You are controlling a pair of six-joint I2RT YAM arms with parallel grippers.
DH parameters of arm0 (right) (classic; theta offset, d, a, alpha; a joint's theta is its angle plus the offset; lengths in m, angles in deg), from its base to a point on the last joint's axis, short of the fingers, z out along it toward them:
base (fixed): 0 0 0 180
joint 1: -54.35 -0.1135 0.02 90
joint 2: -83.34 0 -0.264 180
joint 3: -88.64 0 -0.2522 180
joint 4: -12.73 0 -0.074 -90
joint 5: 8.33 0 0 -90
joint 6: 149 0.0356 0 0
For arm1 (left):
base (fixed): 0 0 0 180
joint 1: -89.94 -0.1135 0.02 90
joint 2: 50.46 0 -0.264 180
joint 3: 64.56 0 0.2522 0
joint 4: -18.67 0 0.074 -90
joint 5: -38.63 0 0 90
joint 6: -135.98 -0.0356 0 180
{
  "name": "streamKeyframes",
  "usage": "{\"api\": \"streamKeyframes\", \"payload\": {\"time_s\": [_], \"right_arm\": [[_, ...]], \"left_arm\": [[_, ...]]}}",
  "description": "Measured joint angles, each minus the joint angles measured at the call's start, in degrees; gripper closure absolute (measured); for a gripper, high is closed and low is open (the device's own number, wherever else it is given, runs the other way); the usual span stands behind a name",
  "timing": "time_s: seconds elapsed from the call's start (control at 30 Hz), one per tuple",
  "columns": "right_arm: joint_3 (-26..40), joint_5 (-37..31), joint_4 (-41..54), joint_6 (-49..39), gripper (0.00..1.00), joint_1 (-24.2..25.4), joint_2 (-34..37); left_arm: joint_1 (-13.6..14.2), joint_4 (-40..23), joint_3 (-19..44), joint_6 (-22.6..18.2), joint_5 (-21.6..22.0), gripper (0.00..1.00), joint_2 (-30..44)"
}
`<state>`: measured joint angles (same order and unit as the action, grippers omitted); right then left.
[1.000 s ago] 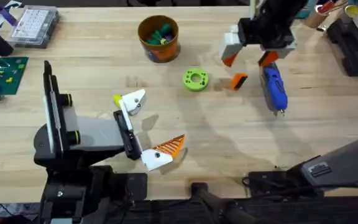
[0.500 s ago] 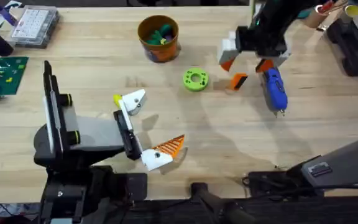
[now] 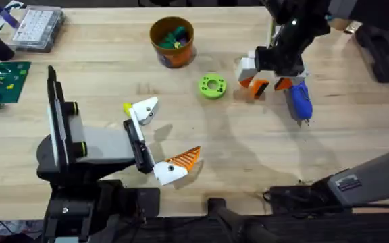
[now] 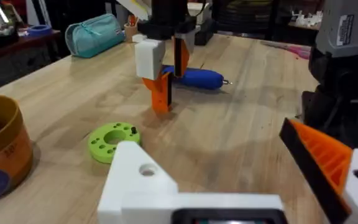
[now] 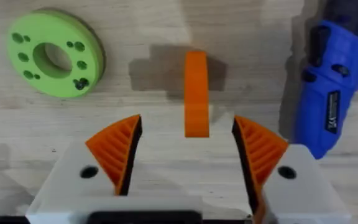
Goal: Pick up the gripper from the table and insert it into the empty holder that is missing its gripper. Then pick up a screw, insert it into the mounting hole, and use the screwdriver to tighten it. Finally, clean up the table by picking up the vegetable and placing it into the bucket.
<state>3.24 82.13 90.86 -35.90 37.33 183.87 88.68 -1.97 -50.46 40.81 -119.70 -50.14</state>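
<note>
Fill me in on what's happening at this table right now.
The right gripper is coming down above the table with its fingers open on either side of the loose orange finger, not yet closed on it. The blue screwdriver lies just beside it and the green ring on the other side. The left gripper rests nearer the arm bases, holding nothing. The bucket stands at the far side.
</note>
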Motion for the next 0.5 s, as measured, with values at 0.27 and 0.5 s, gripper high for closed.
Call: {"api": "streamKeyframes", "payload": {"time_s": [0.27,0.5], "right_arm": [[-1.50,0.53,-1.28,-0.44,0.113,0.00,-0.02],[-2.62,0.56,-4.01,-0.44,0.113,0.00,0.00]], "left_arm": [[0.00,0.00,0.00,0.02,-0.02,0.014,0.00],[0.00,0.00,0.00,0.00,0.00,0.014,0.00]]}}
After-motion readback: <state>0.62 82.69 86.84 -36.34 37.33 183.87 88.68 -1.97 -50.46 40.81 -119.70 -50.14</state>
